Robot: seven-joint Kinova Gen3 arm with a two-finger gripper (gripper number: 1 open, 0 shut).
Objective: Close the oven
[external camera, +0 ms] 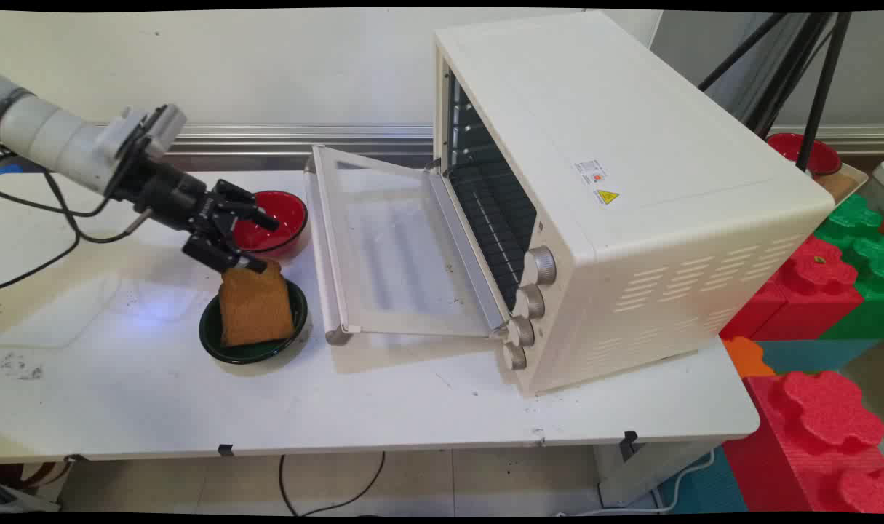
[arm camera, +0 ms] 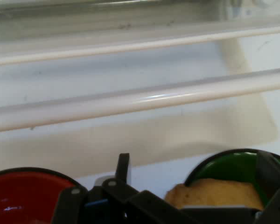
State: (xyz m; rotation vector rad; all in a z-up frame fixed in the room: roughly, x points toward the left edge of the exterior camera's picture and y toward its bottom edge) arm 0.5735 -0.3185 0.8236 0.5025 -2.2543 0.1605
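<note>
Toast [external camera: 255, 307] in green bowl [external camera: 212, 336]; red bowl [external camera: 290, 212] beside.

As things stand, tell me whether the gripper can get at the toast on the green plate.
Probably yes: the gripper hangs at the upper edge of the toast, which leans uncovered on the green plate; nothing stands between them.

White table [external camera: 383, 415], scuffed, dark specks near left edge. Behind it pale wall [external camera: 216, 65] with metal rail [external camera: 296, 132] along the base. Right side: red, green and orange foam blocks [external camera: 820, 306] stacked, black tripod legs [external camera: 798, 65] above. Below: beige tiled floor [external camera: 449, 480], black cable [external camera: 325, 495].
</note>
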